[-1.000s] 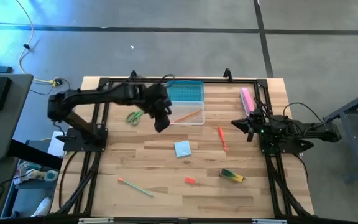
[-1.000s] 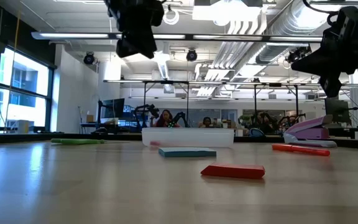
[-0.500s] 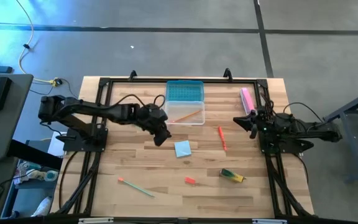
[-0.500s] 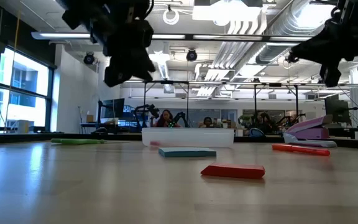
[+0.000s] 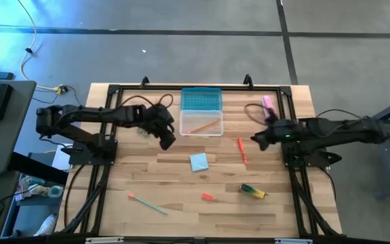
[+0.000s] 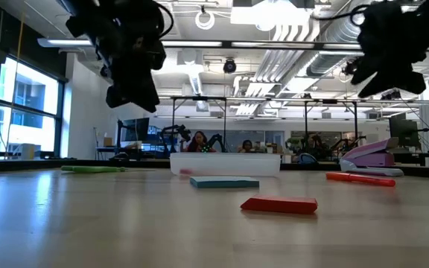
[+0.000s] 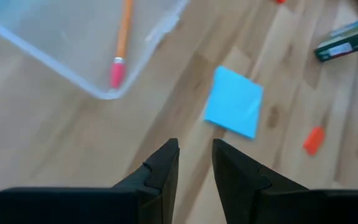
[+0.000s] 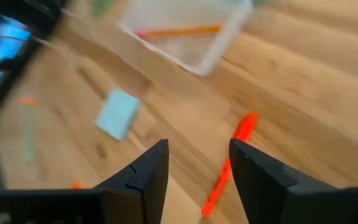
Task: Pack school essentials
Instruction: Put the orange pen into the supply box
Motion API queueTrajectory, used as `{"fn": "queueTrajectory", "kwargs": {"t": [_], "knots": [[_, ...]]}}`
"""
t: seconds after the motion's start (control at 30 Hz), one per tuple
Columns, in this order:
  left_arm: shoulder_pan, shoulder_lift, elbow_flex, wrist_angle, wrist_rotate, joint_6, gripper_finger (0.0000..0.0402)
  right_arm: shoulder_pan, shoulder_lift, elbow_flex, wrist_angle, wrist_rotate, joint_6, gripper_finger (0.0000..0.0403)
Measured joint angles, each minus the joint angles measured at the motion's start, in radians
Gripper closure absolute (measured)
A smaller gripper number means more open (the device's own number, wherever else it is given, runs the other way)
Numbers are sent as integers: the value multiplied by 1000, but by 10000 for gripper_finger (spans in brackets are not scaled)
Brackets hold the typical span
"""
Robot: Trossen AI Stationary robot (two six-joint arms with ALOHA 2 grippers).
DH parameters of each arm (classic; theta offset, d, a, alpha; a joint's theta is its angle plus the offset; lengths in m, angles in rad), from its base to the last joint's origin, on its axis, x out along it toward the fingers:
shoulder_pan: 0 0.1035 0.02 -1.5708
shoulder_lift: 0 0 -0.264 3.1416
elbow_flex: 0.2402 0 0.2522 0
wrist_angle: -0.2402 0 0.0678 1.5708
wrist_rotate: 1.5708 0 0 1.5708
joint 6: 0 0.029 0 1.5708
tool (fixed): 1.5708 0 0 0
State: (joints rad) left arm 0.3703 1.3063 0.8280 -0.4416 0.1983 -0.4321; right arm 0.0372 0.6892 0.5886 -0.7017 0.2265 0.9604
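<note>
My left gripper (image 5: 167, 139) hangs open and empty above the bare wood just left of the clear box (image 5: 202, 125). An orange pencil (image 7: 122, 37) lies in that box. My right gripper (image 5: 255, 140) is open and empty in the air, right of the red pen (image 5: 241, 150). On the table lie the light-blue note pad (image 5: 198, 162), a small red piece (image 5: 207, 196), the crayon pack (image 5: 252, 192) and the green pink-tipped pencil (image 5: 147, 202). My left arm hides most of the green-handled scissors (image 6: 91, 169).
The box's blue lid (image 5: 201, 100) lies open at the far edge. A pink stapler lies at the far right beside a dark cable. Black frame rails run along the left, right and far edges. People sit in the room beyond.
My left gripper has come down from above the box's left edge and moved toward the table's near-left side, empty. My right arm has stretched out, and its gripper has turned and opened, staying in about the same place.
</note>
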Motion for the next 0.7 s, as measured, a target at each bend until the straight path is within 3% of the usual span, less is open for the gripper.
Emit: {"fn": "queueTrajectory", "kwargs": {"t": [0.37, 0.7], "knots": [[137, -46, 1, -53, -1, 129, 314, -6, 459, 170, -9, 0, 120, 243], [154, -45, 1, -120, 0, 226, 314, -66, 711, 197, -4, -71, 180, 243]]}}
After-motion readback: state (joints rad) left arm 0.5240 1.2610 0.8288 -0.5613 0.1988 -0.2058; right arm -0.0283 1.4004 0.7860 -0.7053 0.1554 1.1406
